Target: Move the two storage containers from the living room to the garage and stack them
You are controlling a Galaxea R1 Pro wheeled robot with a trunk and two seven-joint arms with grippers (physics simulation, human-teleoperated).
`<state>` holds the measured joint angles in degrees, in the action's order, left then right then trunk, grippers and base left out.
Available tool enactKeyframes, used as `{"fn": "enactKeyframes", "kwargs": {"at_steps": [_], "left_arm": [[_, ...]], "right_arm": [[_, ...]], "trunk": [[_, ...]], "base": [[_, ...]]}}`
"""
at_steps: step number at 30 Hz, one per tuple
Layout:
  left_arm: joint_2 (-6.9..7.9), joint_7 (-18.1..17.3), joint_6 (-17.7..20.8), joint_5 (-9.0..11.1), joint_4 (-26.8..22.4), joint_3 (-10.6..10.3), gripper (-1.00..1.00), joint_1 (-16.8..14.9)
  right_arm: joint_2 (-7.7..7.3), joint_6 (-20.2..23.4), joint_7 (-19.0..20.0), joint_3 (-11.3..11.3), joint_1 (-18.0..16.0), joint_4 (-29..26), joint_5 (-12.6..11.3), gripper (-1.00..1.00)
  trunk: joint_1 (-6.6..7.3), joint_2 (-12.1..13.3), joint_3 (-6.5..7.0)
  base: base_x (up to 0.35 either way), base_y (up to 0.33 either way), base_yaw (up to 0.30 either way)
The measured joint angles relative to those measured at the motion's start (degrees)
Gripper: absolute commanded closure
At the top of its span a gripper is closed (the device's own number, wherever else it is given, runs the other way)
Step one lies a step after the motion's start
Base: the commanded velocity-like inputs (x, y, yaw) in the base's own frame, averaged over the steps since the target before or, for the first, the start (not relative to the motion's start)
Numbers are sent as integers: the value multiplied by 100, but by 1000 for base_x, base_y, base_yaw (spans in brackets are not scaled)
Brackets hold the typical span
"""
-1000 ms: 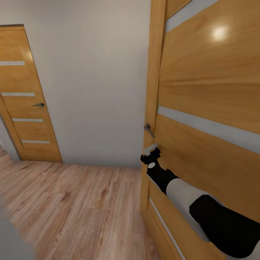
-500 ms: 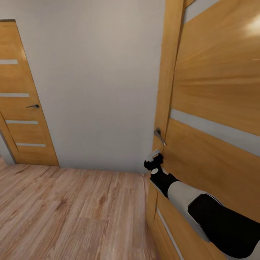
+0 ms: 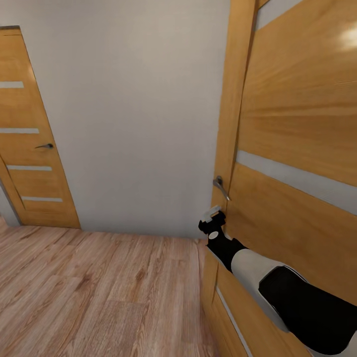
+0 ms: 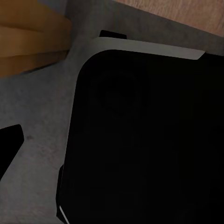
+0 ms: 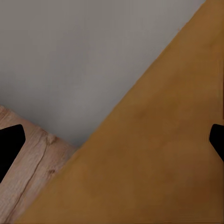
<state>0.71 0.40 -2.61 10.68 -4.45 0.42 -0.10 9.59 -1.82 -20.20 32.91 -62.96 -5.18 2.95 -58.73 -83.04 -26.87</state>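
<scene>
Neither storage container is in view; I am in a hallway with light wood-plank flooring (image 3: 99, 287). In the head view my right gripper (image 3: 212, 216) reaches forward and hangs just below the metal handle (image 3: 220, 187) of a wooden door (image 3: 297, 148) at the right. It is apart from the handle. In the right wrist view its black fingertips (image 5: 9, 144) stand wide apart, open and holding nothing, facing the door's face (image 5: 154, 163). In the left wrist view one fingertip (image 4: 8, 142) sits at the picture's edge, in front of my own dark body (image 4: 149, 140).
A pale grey wall (image 3: 134, 124) closes the hallway ahead. A second wooden door (image 3: 29, 148) with a dark handle stands shut at the far left. The near door's frame (image 3: 228, 124) runs upright beside my right gripper. Plank floor lies open to the left.
The camera moved closer to the wall, so both doors spread outward in the picture. My right gripper has stayed just below the door handle.
</scene>
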Motion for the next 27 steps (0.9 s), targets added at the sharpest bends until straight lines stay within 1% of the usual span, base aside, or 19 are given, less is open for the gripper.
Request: {"fn": "enactKeyframes", "kwargs": {"at_steps": [3,4,5,6,8,9,12,14,15,17,19,20,21,22,23,24,27], "left_arm": [[0,0,0,0,-1,0,-100,1],[0,0,0,0,-1,1,-100,1],[0,0,0,0,0,0,-100,0],[0,0,0,0,-1,1,-100,1],[0,0,0,0,0,0,-100,1],[0,0,0,0,0,0,-100,0],[0,0,0,0,0,0,-100,0],[0,0,0,0,0,0,-100,1],[0,0,0,0,0,0,-100,0],[0,0,0,0,0,0,-100,1],[0,0,0,0,0,0,-100,0],[0,0,0,0,0,0,-100,1],[0,0,0,0,0,0,-100,0],[0,0,0,0,0,0,-100,0],[0,0,0,0,-1,1,-100,1],[0,0,1,0,-2,1,-100,2],[0,0,0,0,0,0,-100,1]], "right_arm": [[-163,-4,-11,-33,-1,2,2,-100],[-192,-2,-16,-75,-1,4,-5,-100],[-252,11,3,14,0,0,-3,-100],[-277,16,-11,-52,-1,5,-5,-100],[-313,27,-4,-18,-1,14,-1,-100],[-326,30,2,37,-1,42,10,-100],[-350,19,2,23,-1,197,10,-100],[-384,17,-2,-37,-1,229,1,-100],[-411,16,4,-10,-1,238,6,-100],[-453,13,1,-42,-1,248,3,-100],[-512,9,7,-17,-1,252,10,-100],[-535,9,2,-44,-1,254,5,-100],[-588,8,16,29,0,253,11,-100],[-653,8,15,50,-1,252,17,-100],[-706,7,-2,-37,-1,256,6,-100],[-722,7,-13,-134,-1,261,-13,-100],[-765,7,0,-59,0,257,-3,-100]], "trunk": [[0,0,0],[0,0,0],[0,0,0],[0,0,0],[0,0,0],[0,0,0],[0,0,0],[0,0,0],[0,0,0],[0,0,0],[0,0,0],[0,0,0],[0,0,0],[0,0,0],[0,0,0],[0,0,0],[0,0,0]], "base": [[0,0,0],[0,0,0],[0,0,0],[0,0,0],[0,0,0],[0,0,0],[0,0,0],[0,0,0],[0,0,0],[0,0,0],[0,0,0],[0,0,0],[0,0,0],[0,0,0],[0,0,0],[0,0,0],[0,0,0]]}}
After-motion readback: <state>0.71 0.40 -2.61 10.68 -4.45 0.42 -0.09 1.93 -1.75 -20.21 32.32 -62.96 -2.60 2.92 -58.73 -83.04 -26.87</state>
